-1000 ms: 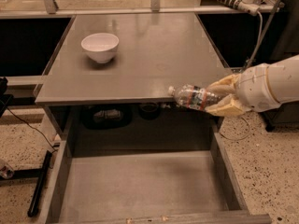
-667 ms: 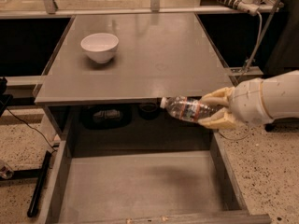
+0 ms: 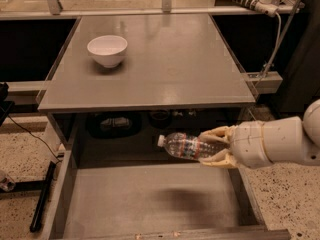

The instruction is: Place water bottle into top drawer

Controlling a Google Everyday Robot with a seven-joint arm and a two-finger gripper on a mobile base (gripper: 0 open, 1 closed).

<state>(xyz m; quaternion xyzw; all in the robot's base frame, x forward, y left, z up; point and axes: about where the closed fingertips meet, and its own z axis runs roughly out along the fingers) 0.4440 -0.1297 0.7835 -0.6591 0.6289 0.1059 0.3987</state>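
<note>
Above the wide shallow grey top drawer, pulled open: small clear ribbed plastic water bottle, sideways, pinched in the cream two-finger gripper, lowered from grey table height; release likely next.

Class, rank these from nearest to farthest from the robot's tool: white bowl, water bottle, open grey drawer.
1. Clear ribbed plastic water bottle, gripped in the tool at right.
2. Wide grey top drawer, directly below.
3. White round bowl, far left on the grey table.
</note>
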